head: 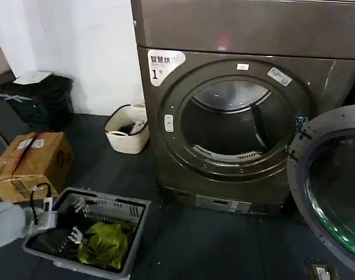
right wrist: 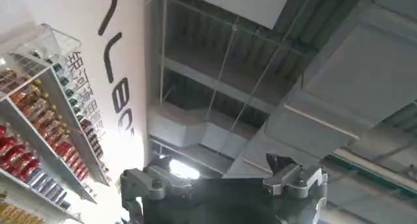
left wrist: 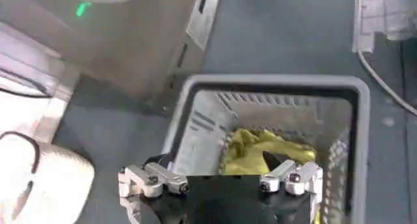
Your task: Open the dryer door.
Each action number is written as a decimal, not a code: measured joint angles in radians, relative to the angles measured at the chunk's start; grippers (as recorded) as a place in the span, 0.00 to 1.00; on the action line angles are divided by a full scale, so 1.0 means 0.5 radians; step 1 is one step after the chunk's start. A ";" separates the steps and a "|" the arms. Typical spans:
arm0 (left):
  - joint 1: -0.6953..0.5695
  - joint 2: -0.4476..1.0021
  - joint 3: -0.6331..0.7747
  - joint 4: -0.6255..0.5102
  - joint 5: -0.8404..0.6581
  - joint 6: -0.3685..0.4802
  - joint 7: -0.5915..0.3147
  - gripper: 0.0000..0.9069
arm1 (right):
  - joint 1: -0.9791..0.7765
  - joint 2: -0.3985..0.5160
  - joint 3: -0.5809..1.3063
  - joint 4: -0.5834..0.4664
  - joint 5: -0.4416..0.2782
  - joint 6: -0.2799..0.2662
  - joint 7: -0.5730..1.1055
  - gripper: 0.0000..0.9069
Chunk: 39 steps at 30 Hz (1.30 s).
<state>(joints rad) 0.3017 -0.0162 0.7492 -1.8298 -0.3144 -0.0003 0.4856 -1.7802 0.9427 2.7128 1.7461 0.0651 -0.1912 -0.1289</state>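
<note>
Fingers point(left wrist: 153, 180) of the left gripper point(left wrist: 221, 181) are spread, empty, above the grey basket point(left wrist: 273, 83) on the floor at near left; the right gripper point(right wrist: 225, 180), also spread, faces the ceiling. The dryer door point(head: 332, 192) hangs swung wide at the right of the dryer point(head: 247, 35). It could drift back if bumped.

The dryer door point(head: 332, 195), swung open at the right, is cut off by the right and lower picture edges. The top of the dryer point(head: 236, 116) is cropped by the upper edge. Small print on its white label point(head: 164, 63) cannot be read. The left arm point(head: 8, 224) is cut off at the left edge. Contents of the far white basket point(head: 128, 129) cannot be identified.
</note>
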 joint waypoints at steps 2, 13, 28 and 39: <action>0.000 0.020 0.010 0.018 0.016 -0.001 0.013 1.00 | 0.003 0.000 0.000 0.000 0.000 0.000 0.000 1.00; 0.014 0.107 -0.021 0.084 0.040 0.025 0.081 1.00 | 0.030 0.000 -0.028 0.006 -0.003 0.002 0.000 1.00; 0.775 0.195 -0.780 0.152 0.086 0.085 0.128 1.00 | 0.052 -0.004 -0.051 0.006 -0.009 0.006 -0.001 1.00; 0.856 0.184 -0.859 0.163 0.086 0.061 0.132 1.00 | 0.041 -0.004 -0.040 -0.008 -0.017 0.034 0.003 1.00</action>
<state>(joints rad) 0.7296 0.0756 0.3198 -1.7483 -0.2714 0.0300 0.5516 -1.7598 0.9405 2.6930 1.7423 0.0565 -0.1742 -0.1272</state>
